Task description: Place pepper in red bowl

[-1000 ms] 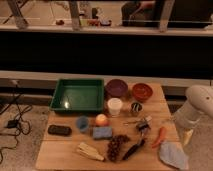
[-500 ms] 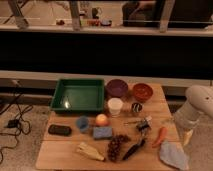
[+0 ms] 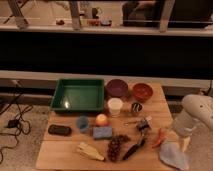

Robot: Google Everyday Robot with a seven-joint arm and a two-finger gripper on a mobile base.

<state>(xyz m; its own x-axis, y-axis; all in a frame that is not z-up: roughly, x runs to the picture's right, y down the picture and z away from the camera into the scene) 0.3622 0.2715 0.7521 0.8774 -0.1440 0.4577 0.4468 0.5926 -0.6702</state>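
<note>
Wooden table (image 3: 60,155) crowded: green tray (image 3: 78,95), purple bowl (image 3: 117,88), white cup (image 3: 115,106), orange ball (image 3: 101,119), blue sponge (image 3: 102,132), grapes (image 3: 115,146). Red bowl (image 3: 142,92) at back right (beside purple bowl). Pepper (image 3: 160,138) lies near right edge, long axis tilted, apparently tip toward lower left. Gripper (image 3: 185,144) low at right beside pepper; white arm (image 3: 196,116) above it.
</note>
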